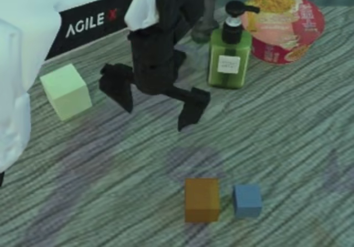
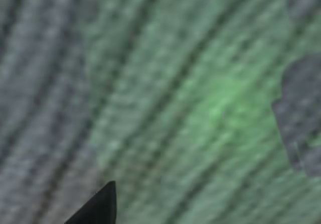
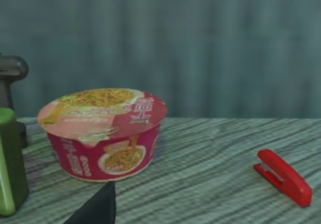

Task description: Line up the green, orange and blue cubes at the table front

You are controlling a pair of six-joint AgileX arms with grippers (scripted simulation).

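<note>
The orange cube [image 1: 201, 199] and the blue cube [image 1: 247, 200] are sitting side by side near the front edge of the table [image 1: 298, 125], just apart, so that end of the row looks settled to me. The green cube [image 1: 66, 91] is lying well apart from them, off toward the table's left and farther back, which I take to be the reason the left gripper [image 1: 156, 99] is hanging over the middle ground with its fingers spread wide and holding nothing, as though readying for that last cube. Behind it, a green pump bottle [image 1: 229, 53] and a noodle bowl [image 1: 286, 26] are standing at the back, clear of the lineup. The right arm is keeping out of the top view; its wrist camera is looking at the bowl and a red stapler [image 3: 283, 176], and I cannot tell how its fingers stand.
</note>
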